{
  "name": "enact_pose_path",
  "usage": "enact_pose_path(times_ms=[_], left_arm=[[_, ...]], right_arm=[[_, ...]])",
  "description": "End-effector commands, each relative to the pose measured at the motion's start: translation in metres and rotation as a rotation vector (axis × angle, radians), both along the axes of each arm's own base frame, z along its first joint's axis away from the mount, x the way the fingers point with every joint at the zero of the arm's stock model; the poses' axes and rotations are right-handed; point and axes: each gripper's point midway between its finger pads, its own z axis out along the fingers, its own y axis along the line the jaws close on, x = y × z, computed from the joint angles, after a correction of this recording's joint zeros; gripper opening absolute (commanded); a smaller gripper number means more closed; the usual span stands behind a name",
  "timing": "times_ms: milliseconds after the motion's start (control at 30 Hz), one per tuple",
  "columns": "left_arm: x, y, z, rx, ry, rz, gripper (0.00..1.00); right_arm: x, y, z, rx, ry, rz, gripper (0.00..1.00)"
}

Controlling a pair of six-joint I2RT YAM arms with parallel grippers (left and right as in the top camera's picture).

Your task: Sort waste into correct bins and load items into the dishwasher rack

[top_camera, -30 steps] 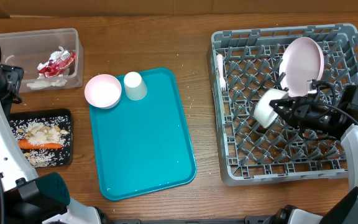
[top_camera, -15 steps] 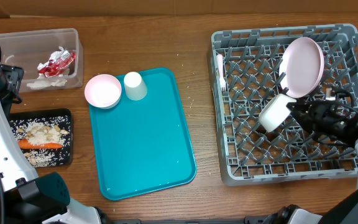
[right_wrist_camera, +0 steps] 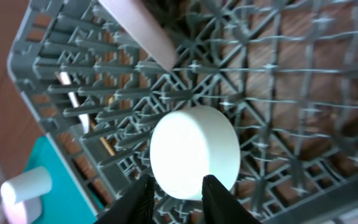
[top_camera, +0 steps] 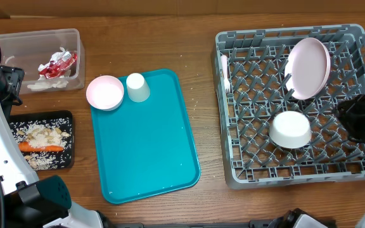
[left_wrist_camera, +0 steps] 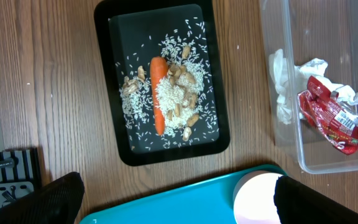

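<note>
Brown wood-grain table (top_camera: 201, 38); plank seams visible; soft even light

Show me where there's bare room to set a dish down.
The teal tray is bare below the pink bowl and cup. Bare table lies between tray and rack. The rack's pegs between fork and upturned bowl are free. Crowded: black tray.
</note>
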Motion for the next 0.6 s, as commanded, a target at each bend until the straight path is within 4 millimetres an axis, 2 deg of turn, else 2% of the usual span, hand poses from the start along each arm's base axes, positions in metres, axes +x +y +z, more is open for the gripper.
enact_pose_path(times_ms=[0,33,100,267,333,400,433,500,567], left_arm=[[0.000,0.001,-0.003,0.012,0.013,0.017,1.00],[0.000,0.001,-0.003,0.012,0.013,0.017,1.00],[0.000,0.001,-0.003,0.012,0.013,0.017,1.00],[0.000,0.001,-0.003,0.012,0.013,0.017,1.00],[0.000,0.001,-0.003,0.012,0.013,0.017,1.00],[0.000,0.001,-0.003,0.012,0.013,0.017,1.00],[0.000,0.001,-0.003,0.012,0.013,0.017,1.00],[0.000,0.001,-0.003,0.012,0.013,0.017,1.00],[0.000,0.001,-0.003,0.012,0.013,0.017,1.00]], right_arm=[[-0.002,-0.001,0.012,-0.076,-0.006,-0.009,0.43],[-0.001,0.005,0.012,-0.076,-0.005,0.011,0.50],[0.002,0.014,0.011,-0.075,-0.003,0.048,0.53],[0.006,0.030,-0.004,-0.140,0.062,0.124,0.55],[0.004,0.031,-0.024,-0.172,0.144,0.100,0.45],[0.004,0.040,-0.039,-0.148,0.177,0.110,0.37],[0.005,0.051,-0.050,-0.115,0.197,0.140,0.32],[0.008,0.065,-0.055,-0.074,0.197,0.181,0.31],[0.016,0.094,-0.052,-0.027,0.156,0.271,0.31]])
